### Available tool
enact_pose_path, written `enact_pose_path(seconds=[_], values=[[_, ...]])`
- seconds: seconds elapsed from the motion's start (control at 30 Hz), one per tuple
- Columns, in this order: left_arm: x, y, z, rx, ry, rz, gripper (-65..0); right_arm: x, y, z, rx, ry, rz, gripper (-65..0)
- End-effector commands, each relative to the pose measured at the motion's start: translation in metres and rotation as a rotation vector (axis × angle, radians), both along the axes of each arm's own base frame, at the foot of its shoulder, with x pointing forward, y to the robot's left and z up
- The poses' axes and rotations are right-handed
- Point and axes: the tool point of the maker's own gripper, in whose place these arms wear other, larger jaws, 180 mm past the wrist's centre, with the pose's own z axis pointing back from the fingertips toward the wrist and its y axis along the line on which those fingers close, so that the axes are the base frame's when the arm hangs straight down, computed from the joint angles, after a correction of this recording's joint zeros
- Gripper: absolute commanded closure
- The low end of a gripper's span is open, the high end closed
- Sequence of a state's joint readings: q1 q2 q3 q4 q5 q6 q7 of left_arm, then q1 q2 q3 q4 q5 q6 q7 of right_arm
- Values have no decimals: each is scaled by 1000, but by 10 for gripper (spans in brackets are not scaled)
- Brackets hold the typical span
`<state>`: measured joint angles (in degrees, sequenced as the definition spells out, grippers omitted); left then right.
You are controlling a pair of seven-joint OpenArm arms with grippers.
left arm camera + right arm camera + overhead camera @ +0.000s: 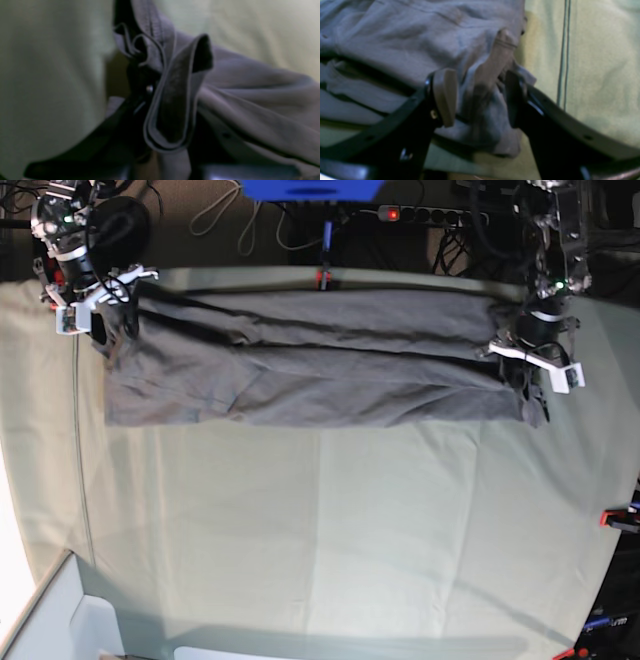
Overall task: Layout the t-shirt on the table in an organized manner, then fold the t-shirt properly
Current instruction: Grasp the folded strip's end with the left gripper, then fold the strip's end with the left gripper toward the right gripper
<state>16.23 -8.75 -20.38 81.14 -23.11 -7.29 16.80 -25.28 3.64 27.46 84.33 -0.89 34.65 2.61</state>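
t-shirt [310,370] stretched flat, left wrist shows bunched hem

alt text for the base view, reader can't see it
A grey t-shirt lies stretched in a long band across the far part of a table draped in pale green cloth. A robot arm's tool sits at each end, left tool and right tool.

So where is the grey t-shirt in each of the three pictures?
Left wrist view: the t-shirt fills the middle and right, bunched around the left gripper.
Right wrist view: it fills the upper left, a fold hanging between the open fingers of the right gripper.
Base view: it lies stretched as a long band across the top.
Shared landmark: the pale green table beneath it in every view.
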Motion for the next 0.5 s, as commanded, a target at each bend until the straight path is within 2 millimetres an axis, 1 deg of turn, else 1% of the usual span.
enact_pose_path(seconds=[0.0, 0.1, 0.13, 0.23, 0.3, 0.37, 0.47], values=[[6, -1, 14, 13, -48, -5, -3, 5, -1, 11, 5, -45, 6, -315], [5, -18, 28, -3, -89, -18, 0, 5, -1, 11, 5, -44, 6, -315], [6, -28, 34, -14, -107, -33, 0, 5, -1, 11, 5, -44, 6, -315], [6, -67, 49, -48, -143, -112, 0, 5, -1, 11, 5, -44, 6, -315], [7, -97, 57, -76, -165, -182, 0, 5, -1, 11, 5, -44, 6, -315], [7, -126, 60, -107, -172, -248, 0, 5, -1, 11, 5, -44, 6, -315], [4, -168, 60, -155, -168, -345, 0, 5, -1, 11, 5, -44, 6, -315]])
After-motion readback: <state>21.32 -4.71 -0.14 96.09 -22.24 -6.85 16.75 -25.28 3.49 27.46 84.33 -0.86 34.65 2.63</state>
